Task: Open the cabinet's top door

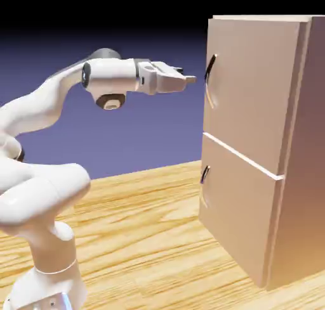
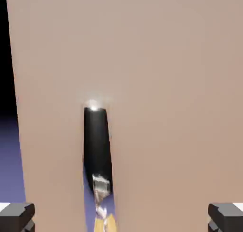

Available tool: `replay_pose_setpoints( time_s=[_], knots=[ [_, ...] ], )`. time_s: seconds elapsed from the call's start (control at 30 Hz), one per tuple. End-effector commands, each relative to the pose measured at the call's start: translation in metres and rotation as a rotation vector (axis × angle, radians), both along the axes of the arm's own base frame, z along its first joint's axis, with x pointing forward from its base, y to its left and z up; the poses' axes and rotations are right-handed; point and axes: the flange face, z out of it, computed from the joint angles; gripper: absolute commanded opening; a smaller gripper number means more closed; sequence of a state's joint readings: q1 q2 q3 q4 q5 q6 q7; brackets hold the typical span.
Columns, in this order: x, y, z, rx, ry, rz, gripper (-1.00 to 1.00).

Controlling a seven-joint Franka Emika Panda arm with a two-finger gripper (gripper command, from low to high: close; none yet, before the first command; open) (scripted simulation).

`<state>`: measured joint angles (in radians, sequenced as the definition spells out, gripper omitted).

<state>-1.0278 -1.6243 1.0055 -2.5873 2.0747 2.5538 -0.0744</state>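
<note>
Wide-open gripper [image 1: 189, 79] hovers level, just short of the top door's handle [image 1: 210, 80]; we judge off-centre jaws could glance off the handle.

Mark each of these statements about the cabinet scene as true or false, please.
1. The top door is shut. True.
2. The gripper is closed on the long handle. False: its jaws are open and stop short of the handle.
3. The arm reaches level toward the upper handle. True.
4. The cabinet has three doors. False: two, one above the other.
5. The lower handle is longer than the upper one. False: it is shorter.
</note>
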Motion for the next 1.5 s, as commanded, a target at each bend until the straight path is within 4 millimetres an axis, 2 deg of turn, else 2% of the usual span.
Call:
replay_pose_setpoints(
  time_s=[0.0, 0.1, 0.23, 0.27, 0.3, 0.33, 0.63, 0.8, 1.1, 1.47],
  knots=[
    [0.006, 0.002, -0.006, -0.013, -0.008, 0.004, 0.00],
    [0.017, 0.004, -0.018, -0.038, -0.021, 0.010, 0.00],
    [0.065, 0.002, -0.018, -0.038, -0.021, 0.010, 0.00],
    [0.067, 0.001, -0.018, -0.038, -0.021, 0.010, 0.00],
    [0.067, 0.001, -0.018, -0.038, -0.021, 0.010, -1.00],
    [0.067, 0.001, -0.018, -0.038, -0.021, 0.010, -1.00],
    [-0.018, -0.049, -0.018, -0.034, -0.026, 0.300, -1.00],
    [-0.054, -0.082, -0.018, -0.033, -0.029, 0.444, -1.00],
    [-0.095, -0.137, -0.018, -0.030, -0.032, 0.645, -1.00],
    [-0.130, -0.214, -0.018, -0.026, -0.036, 0.893, -1.00]
  ],
)
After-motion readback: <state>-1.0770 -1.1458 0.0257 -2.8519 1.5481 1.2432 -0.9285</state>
